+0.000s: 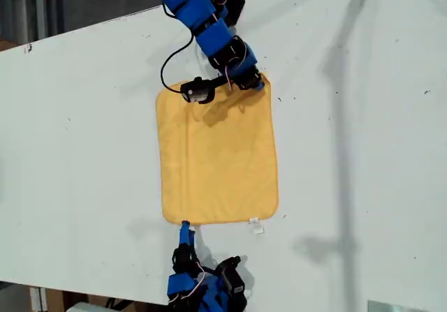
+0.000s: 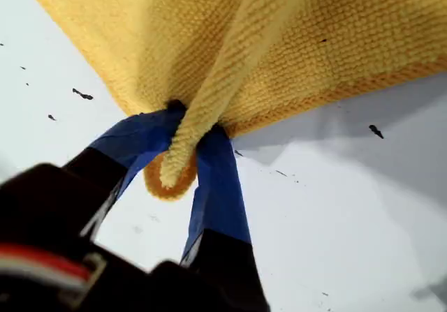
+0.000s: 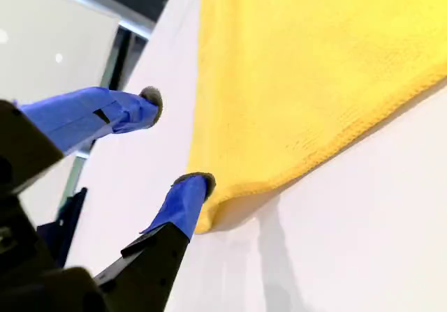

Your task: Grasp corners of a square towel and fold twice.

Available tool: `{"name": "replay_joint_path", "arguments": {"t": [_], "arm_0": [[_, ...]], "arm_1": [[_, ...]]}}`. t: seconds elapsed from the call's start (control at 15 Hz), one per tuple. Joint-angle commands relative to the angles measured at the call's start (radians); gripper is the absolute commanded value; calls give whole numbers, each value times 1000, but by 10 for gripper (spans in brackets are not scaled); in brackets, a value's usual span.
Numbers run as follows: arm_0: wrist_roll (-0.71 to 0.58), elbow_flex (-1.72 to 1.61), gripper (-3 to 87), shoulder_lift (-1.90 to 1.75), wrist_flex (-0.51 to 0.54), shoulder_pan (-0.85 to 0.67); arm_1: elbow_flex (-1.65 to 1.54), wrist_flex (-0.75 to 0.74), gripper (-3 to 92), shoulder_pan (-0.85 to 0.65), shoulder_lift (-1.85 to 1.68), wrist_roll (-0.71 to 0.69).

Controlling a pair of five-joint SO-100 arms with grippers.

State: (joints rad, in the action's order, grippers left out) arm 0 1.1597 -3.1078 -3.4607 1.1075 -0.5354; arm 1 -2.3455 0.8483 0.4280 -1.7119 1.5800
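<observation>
The table (image 1: 349, 151) is a flat white surface with small dark specks. The towel (image 1: 216, 158) lies flat near its centre, long axis running 12 to 6 o'clock in the exterior view. A small white tag (image 1: 255, 223) sits at the towel's 5 o'clock corner.

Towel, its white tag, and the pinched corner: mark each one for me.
towel (image 1: 216, 158), exterior view, middle of the flat cloth.
white tag (image 1: 255, 221), exterior view, on the tag at the towel's near edge.
pinched corner (image 2: 171, 172), first wrist view, cloth tip between the blue fingers.
</observation>
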Motion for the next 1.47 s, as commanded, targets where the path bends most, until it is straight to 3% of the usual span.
{"name": "replay_joint_path", "arguments": {"t": [0.0, 0.13, 0.27, 0.47, 0.67, 0.93, 1.4], "arm_0": [[26, 28, 173, -8, 5, 41], [66, 166, 165, -2, 100, 144], [183, 311, 167, 176, 123, 296], [379, 483, 175, 769, -61, 586], [555, 614, 186, 1201, -236, 782], [560, 896, 201, 1634, -316, 834], [643, 1129, 206, 2011, -333, 896]], "arm_1": [[-2, -11, -1, 18, 11, 17], [-2, 25, -1, 21, -21, 20], [-2, 52, -1, 14, -37, 21], [-2, 60, -1, 2, -38, 17], [-2, 29, -1, 23, -40, 21], [-6, 29, -1, 29, -41, 21], [-18, 31, -1, 52, -78, 37]]}}
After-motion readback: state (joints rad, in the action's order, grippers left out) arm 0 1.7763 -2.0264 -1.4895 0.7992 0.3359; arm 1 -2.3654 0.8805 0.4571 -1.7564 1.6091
